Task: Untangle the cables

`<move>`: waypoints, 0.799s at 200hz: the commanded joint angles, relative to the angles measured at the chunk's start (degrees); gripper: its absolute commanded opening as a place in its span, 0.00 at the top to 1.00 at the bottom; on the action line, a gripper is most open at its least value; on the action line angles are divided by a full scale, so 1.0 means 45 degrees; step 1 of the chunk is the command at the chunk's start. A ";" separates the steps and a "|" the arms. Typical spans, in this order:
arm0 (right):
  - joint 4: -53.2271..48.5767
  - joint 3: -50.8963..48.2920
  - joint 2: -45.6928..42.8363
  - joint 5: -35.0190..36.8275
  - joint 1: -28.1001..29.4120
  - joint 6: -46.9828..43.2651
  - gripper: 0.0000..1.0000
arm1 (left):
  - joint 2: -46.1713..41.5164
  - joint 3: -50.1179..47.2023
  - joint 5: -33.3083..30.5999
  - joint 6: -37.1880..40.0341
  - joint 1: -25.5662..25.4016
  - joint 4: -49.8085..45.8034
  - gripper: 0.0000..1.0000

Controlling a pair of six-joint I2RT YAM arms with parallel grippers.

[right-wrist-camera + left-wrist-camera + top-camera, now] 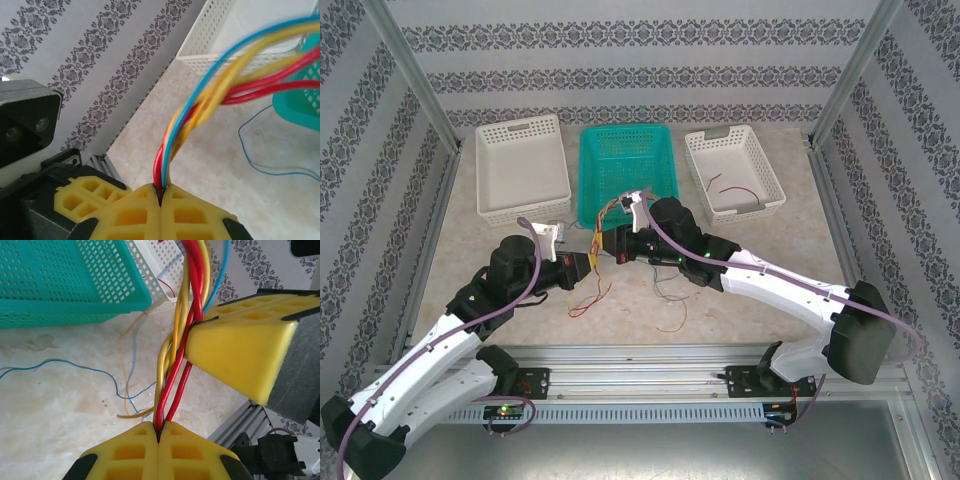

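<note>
Closest to the left wrist camera, the left end effector has its yellow pads pressed together on the cables, a twisted bundle of red, yellow and blue. I see the right end effector clamped in the same way on the same bundle. Both meet above the tabletop, just in front of the green basket. One thin blue wire lies loose on the tabletop.

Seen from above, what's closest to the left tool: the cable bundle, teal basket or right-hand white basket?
1. cable bundle, clamped in the left tool.
2. teal basket, just beyond, centre back.
3. right-hand white basket, far back right.
</note>
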 commanded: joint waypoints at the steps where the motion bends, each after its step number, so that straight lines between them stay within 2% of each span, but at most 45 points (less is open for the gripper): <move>1: 0.0104 -0.0199 -0.0439 0.0287 -0.0048 -0.0288 1.00 | -0.0324 0.0074 -0.0432 -0.0232 -0.0150 0.0278 1.00; 62: -0.2571 -0.0221 -0.2128 0.1524 -0.0515 -0.1867 1.00 | -0.1334 0.0913 -0.2340 0.0458 -0.0071 -0.1743 1.00; 90: -0.3849 -0.0362 -0.3232 0.2065 -0.1208 -0.2286 1.00 | -0.1528 0.1656 -0.3119 0.1226 0.0110 -0.3026 1.00; 120: -0.5058 -0.0896 -0.5030 0.2625 -0.2904 -0.2090 1.00 | -0.1418 0.2910 -0.4220 0.2456 0.0546 -0.5138 1.00; 142: -0.5228 -0.1437 -0.6148 0.1794 -0.4570 -0.1655 1.00 | -0.1303 0.3502 -0.4788 0.3399 0.0925 -0.6168 1.00; 160: -0.5931 -0.1295 -0.6691 0.1873 -0.5440 -0.1723 1.00 | -0.1208 0.3910 -0.5228 0.3987 0.1139 -0.6756 1.00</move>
